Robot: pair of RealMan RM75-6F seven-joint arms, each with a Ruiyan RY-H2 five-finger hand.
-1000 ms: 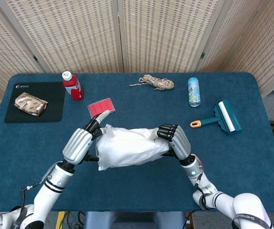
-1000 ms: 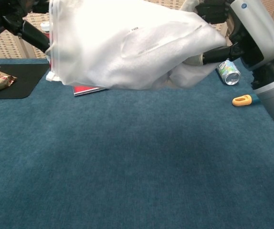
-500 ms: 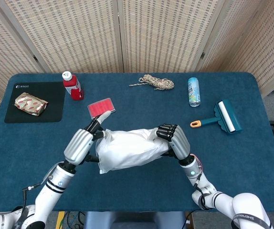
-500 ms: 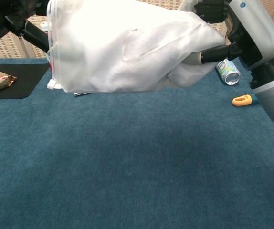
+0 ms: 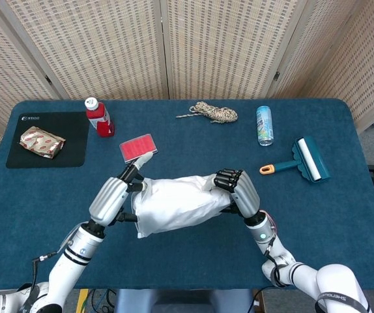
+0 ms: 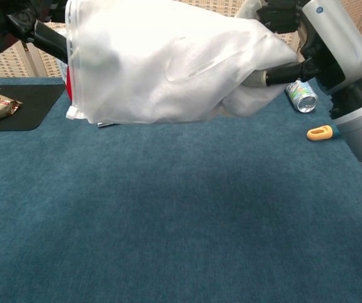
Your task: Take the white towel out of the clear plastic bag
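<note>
While the left hand [image 5: 112, 199] gripped one end of the bag [image 5: 180, 205] above the table [image 5: 343, 215], the right hand [image 5: 238, 190] clutched the other, towel [image 6: 168, 63] inside, seemingly bracing for extraction

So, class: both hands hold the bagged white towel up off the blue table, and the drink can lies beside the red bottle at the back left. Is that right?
Not quite. Both hands, left hand and right hand, do hold the bagged white towel above the blue table, but the head view shows the drink can at the back right, far from the red bottle.
</note>
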